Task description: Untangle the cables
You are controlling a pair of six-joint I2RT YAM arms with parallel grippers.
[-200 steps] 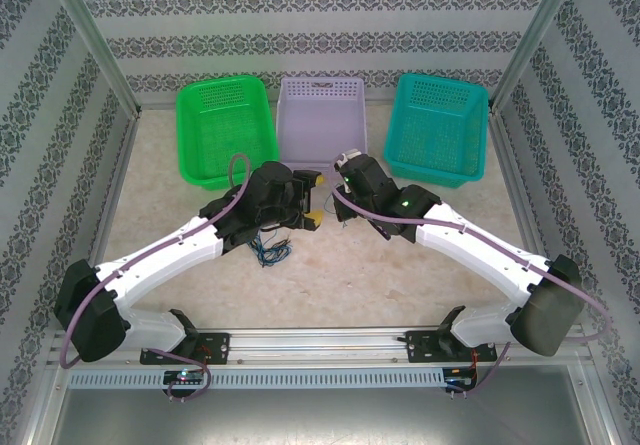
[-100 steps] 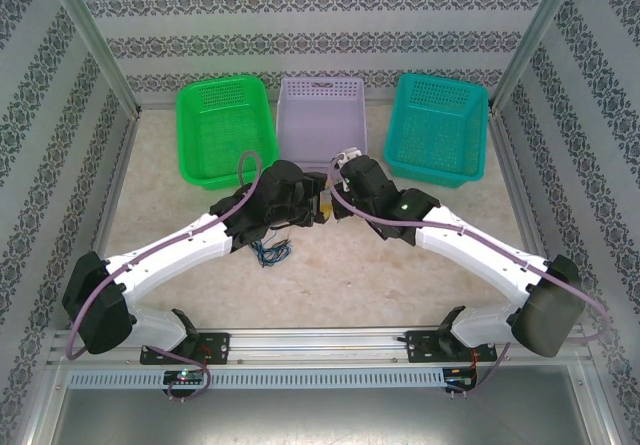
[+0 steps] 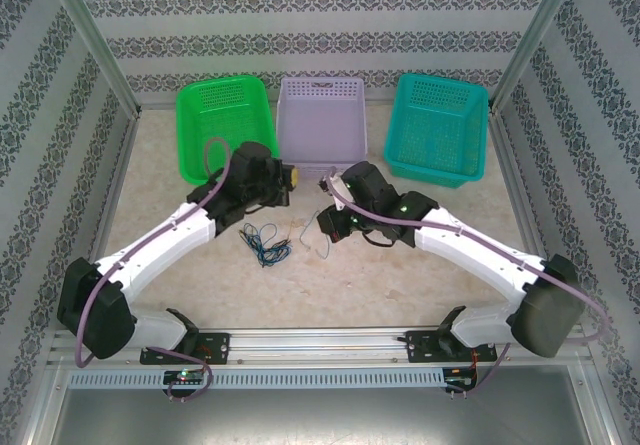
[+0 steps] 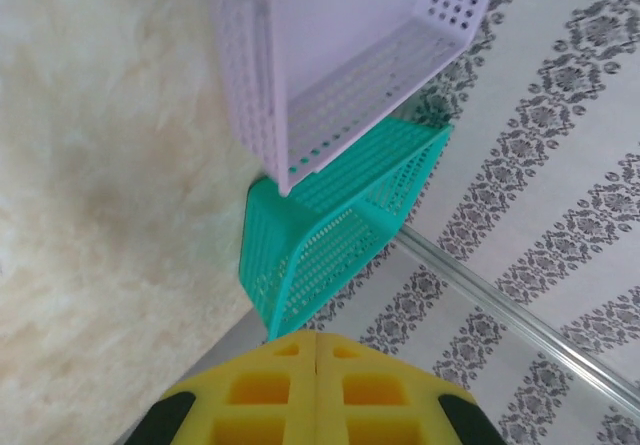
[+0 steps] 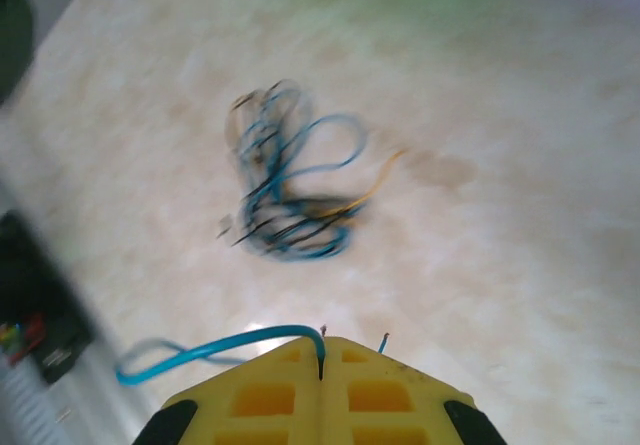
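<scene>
My right gripper (image 5: 320,353) is clamped on one thin blue cable (image 5: 215,346), which curls out sideways from my yellow fingers. My left gripper (image 4: 316,343) is closed too, with nothing visible between its pads. Farther out, the tangle of thin cables (image 5: 290,185), blue, black and tan, lies on the pale marbled table (image 5: 520,265) between my arms. Beyond stand a lilac perforated plastic basket (image 4: 340,55), a teal mesh plastic basket (image 4: 320,240) beside it, and a green mesh plastic basket (image 3: 222,130).

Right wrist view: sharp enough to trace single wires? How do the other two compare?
Right wrist: no, the cable bundle is smeared and its strands merge; only the blue cable pinched in the shut right pincer reads clearly. Left wrist: sharp, even light, holes of the lavender basket and teal basket crisp. Top external: in focus, evenly lit, wires hair-fine.
</scene>
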